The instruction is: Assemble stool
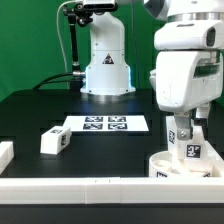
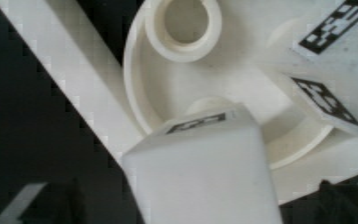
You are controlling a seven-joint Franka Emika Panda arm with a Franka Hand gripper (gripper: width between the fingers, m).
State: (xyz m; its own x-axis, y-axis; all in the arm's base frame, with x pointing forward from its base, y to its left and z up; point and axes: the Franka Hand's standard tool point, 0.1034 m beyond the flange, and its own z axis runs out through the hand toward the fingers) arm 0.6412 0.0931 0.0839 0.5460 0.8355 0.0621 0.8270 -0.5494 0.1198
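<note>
Seat disc (image 1: 163, 162), round, shallow and white, lies directly beneath the gripper (image 1: 186, 138), which is open around an upright, tagged white leg (image 1: 192, 152) standing on it.

Base: white pedestal (image 1: 105, 62) planted at the back, mid-scene.
Arm: and there's the bulky upper link (image 1: 186, 70), filling the exterior view's right and reaching downward.
Wrist: pointing straight down, close to vertical.
Gripper: gripper (image 1: 188, 136) is down low, dark jaws open either side of an upright leg (image 1: 191, 152).
</note>
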